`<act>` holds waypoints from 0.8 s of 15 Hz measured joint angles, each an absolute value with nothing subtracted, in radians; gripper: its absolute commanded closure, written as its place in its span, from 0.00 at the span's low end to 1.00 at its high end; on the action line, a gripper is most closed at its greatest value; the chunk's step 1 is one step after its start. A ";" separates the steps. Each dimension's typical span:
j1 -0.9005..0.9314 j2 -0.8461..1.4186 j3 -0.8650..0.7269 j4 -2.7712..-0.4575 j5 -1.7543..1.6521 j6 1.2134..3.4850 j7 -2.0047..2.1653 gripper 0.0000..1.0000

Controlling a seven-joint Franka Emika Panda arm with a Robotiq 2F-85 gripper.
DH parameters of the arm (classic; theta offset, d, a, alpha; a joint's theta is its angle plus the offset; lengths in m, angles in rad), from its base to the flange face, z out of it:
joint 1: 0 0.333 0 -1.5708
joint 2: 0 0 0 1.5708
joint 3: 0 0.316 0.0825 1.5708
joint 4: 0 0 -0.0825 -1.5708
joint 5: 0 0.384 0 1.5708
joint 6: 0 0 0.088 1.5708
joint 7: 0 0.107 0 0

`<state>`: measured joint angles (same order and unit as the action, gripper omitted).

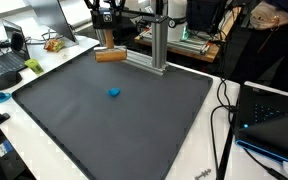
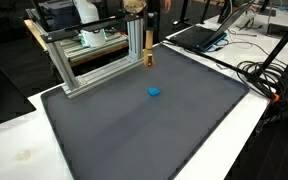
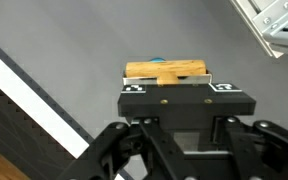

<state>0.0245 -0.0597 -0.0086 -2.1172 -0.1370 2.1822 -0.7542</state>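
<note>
1. Gripper (image 3: 174,88): in the wrist view the jaws are seen drawn in narrow and clamped on a wooden roller (image 3: 164,70). The roller is held by its handle, out past the fingertips, with its long side level.
2. Roller, exterior views: the wooden roller (image 1: 109,56) (image 2: 149,59) is found held up in the gripper, high above the black mat (image 1: 134,120) (image 2: 144,130). Its underside is clear of the mat.
3. Metal frame: it is stood along the far edge of the mat, with its base rail lying on the mat. A corner of it is also seen at the upper right of the wrist view.
4. Blue piece (image 1: 114,93) (image 2: 154,92): a small blue thing is seen lying on the mat, well apart from the frame, out toward the mat's middle. In the wrist view a sliver of blue (image 3: 161,60) is seen just past the top edge of the roller.
5. Cables (image 1: 222,110) (image 2: 259,75): black cables are seen off the mat, on the white table, well away from the frame.
6. Laptop (image 2: 199,37): an open laptop is seen beyond the mat's far corner, to one side of the frame.
</note>
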 measured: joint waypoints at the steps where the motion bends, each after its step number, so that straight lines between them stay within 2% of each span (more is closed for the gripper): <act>1: 0.024 -0.060 -0.009 -2.117 -0.137 2.183 -0.756 0.78; 12: 0.038 0.058 0.023 -2.129 -0.140 2.246 -1.003 0.78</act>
